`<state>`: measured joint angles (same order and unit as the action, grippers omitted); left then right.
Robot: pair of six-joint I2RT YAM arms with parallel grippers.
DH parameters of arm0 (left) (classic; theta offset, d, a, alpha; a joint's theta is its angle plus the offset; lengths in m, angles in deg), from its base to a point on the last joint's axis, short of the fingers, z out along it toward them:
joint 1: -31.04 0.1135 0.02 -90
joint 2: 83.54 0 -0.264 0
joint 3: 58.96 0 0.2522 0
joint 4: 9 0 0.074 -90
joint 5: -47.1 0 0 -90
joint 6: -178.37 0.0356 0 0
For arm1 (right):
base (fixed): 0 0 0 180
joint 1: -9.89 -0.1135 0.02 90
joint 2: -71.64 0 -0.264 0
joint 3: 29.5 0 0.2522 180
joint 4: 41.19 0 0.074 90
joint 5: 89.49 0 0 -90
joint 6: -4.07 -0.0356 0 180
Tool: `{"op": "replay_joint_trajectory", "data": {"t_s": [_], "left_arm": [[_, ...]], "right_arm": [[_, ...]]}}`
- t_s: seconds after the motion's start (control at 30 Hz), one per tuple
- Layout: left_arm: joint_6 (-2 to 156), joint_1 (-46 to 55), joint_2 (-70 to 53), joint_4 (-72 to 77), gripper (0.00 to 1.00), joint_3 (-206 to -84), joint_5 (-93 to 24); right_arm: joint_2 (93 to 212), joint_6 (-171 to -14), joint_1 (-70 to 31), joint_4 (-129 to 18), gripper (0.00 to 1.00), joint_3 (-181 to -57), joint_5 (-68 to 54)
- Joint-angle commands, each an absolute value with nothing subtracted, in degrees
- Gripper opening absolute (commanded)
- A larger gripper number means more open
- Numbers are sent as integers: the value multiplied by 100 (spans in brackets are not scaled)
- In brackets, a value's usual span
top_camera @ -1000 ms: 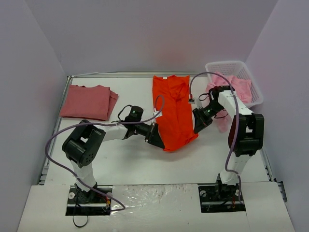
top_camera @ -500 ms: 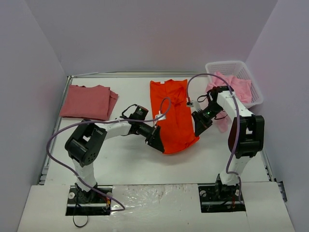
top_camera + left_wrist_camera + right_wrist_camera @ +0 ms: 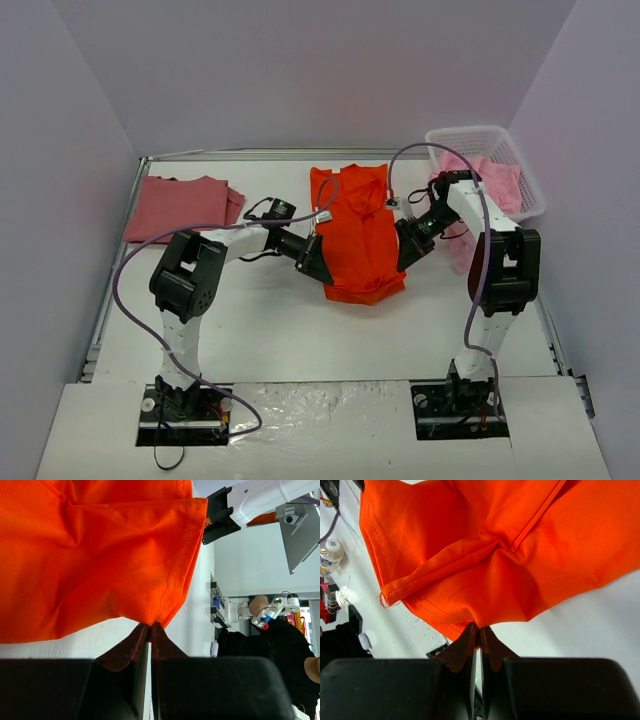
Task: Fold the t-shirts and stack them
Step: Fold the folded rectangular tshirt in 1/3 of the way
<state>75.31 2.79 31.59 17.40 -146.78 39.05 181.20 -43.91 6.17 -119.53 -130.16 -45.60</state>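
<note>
The bright orange-red t-shirt [image 3: 362, 235] lies partly folded in the middle of the table. My left gripper [image 3: 322, 272] is shut on its lower left edge [image 3: 150, 615]. My right gripper [image 3: 406, 256] is shut on its lower right edge [image 3: 475, 615]. Both hold the cloth pinched between the fingertips, the near end doubled up over the rest. A dusty rose-red t-shirt [image 3: 185, 207] lies folded at the back left. Light pink t-shirts [image 3: 488, 180] fill the basket and hang over its near side.
A white plastic lattice basket [image 3: 505, 140] stands at the back right corner. The enclosure's walls rise on the left, back and right. The arm cables loop above the table beside both grippers.
Both grippers have carried the shirt's near end away from me, toward the collar. The shirt now looks shorter and doubled over. The left arm has swung toward the back.
</note>
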Motion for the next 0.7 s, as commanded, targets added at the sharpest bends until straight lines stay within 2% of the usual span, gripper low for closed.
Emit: {"op": "replay_joint_trajectory", "data": {"t_s": [0.0, 0.2, 0.4, 0.57, 0.67], "left_arm": [[8002, 274, 3107, 2585, 2, -15129, 4094], [8071, 318, 3238, 2944, 2, -15533, 4226], [9220, 414, 3546, 4456, 2, -16297, 4244], [10565, 599, 4012, 6492, 2, -17096, 4375], [12685, 731, 4547, 8503, 2, -18036, 4559]], "right_arm": [[18317, -4462, 664, -12245, 0, -13300, -4845], [18589, -4638, 682, -12245, 0, -13827, -4906], [18792, -4902, 699, -12201, 0, -14416, -4898], [19090, -5060, 708, -12201, 0, -14829, -4880], [19257, -5113, 708, -12210, 0, -15057, -4871]]}}
